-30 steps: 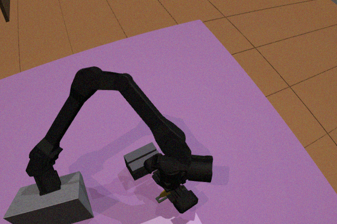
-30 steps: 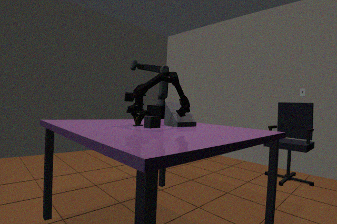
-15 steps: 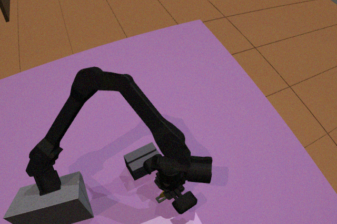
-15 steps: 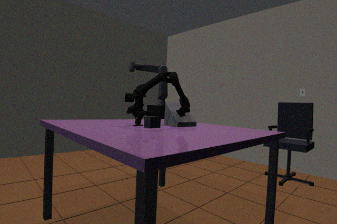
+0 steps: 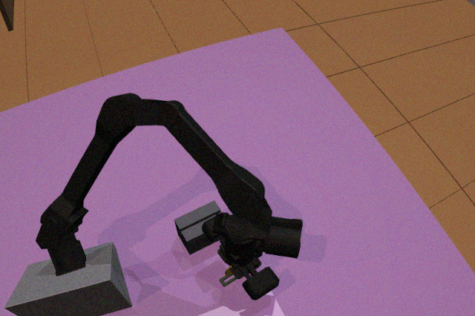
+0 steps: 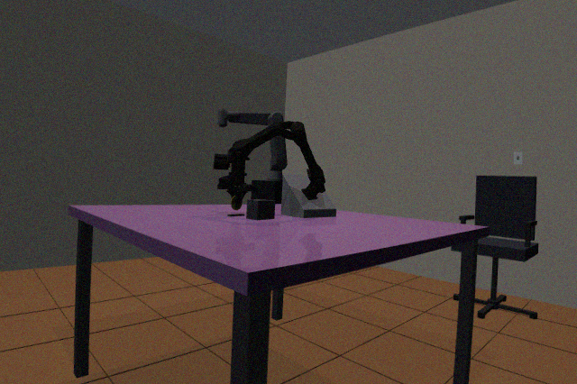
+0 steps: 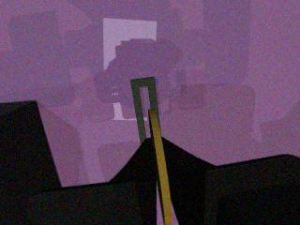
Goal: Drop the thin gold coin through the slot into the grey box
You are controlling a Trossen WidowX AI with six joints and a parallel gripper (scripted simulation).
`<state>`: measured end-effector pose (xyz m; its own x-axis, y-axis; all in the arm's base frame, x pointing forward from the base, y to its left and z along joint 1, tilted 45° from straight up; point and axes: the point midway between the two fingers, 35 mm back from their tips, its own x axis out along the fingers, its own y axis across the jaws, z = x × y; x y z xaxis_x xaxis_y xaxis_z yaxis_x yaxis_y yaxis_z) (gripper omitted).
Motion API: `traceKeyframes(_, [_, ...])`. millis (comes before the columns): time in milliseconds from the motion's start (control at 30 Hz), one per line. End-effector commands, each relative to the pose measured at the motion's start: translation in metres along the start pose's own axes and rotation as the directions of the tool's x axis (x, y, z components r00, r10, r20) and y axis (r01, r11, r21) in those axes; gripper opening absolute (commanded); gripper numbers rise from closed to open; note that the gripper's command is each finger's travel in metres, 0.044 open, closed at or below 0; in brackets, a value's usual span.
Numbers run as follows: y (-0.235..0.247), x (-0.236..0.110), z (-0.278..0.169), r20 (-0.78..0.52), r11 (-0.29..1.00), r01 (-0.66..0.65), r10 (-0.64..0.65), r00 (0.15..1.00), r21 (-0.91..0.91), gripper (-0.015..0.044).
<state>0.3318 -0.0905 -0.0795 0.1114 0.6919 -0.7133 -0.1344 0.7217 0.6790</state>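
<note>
The gold coin (image 7: 160, 164) (image 5: 229, 269) (image 6: 233, 203) shows edge-on as a thin yellow strip pinched between my two dark fingers. My gripper (image 7: 154, 142) (image 5: 238, 271) (image 6: 235, 198) is shut on it and points down at the table. The dark-green holder (image 7: 137, 108) (image 5: 225, 279) (image 6: 235, 214) lies on the purple table just beneath the coin; its slot looks empty in the wrist view. The grey box (image 5: 194, 224) (image 6: 260, 208) with a dark slot line along its lid stands close by, left of and behind the gripper in the top view.
The arm's grey base block (image 5: 80, 289) (image 6: 305, 206) sits at the table's near left in the top view. The table's edge (image 5: 345, 98) runs to the right. A grey jointed arm stands behind the table and a chair (image 6: 505, 216) on the floor.
</note>
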Motion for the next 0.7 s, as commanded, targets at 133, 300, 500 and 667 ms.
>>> traceKeyframes(133, [-0.001, -0.021, 0.002, 0.0, 1.0, 0.007, -0.007, 1.0, -0.011, 0.0])
traceKeyframes(300, [-0.001, -0.034, 0.002, 0.0, 1.0, 0.007, -0.007, 1.0, -0.009, 0.0])
traceKeyframes(500, [0.0, -0.05, 0.001, 0.0, 1.0, 0.007, -0.007, 1.0, -0.009, 0.0])
traceKeyframes(667, [0.0, -0.062, 0.0, 0.0, 1.0, 0.006, -0.006, 1.0, -0.01, 0.0])
